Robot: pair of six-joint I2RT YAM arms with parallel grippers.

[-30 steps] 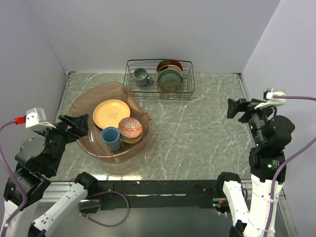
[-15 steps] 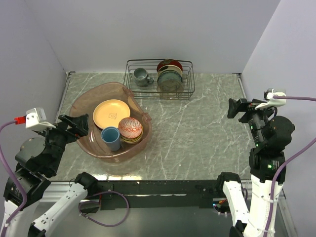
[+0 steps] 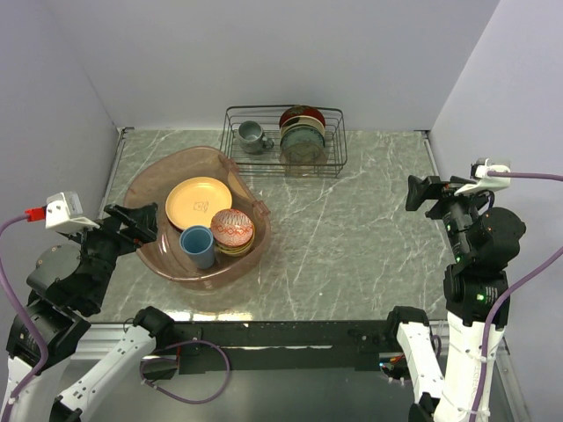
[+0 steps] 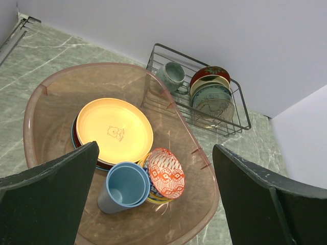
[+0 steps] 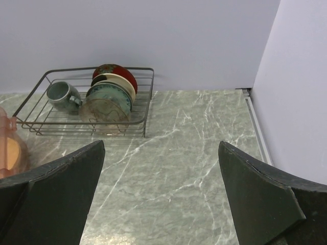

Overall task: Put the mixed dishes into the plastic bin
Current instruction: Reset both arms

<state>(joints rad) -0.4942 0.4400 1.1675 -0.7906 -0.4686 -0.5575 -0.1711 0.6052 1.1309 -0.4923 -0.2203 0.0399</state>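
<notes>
The plastic bin (image 3: 151, 180) (image 4: 56, 84) sits on the left of the table. Inside it lies a yellow-orange plate (image 3: 199, 201) (image 4: 113, 130) on top of other plates. Beside that stand nested light-blue cups (image 3: 197, 245) (image 4: 122, 186) and a red-patterned bowl (image 3: 232, 228) (image 4: 166, 173) leaning on another bowl. My left gripper (image 3: 130, 227) (image 4: 156, 204) hovers open at the bin's near-left rim, holding nothing. At the table's right edge my right gripper (image 3: 420, 193) (image 5: 161, 196) is raised and open, also holding nothing.
A black wire rack (image 3: 285, 141) (image 5: 84, 104) (image 4: 196, 89) stands at the back centre, holding a grey mug (image 3: 252, 135) (image 5: 60, 96) and upright dark plates (image 3: 303, 134) (image 5: 111, 92). Walls close in the table on the left, back and right.
</notes>
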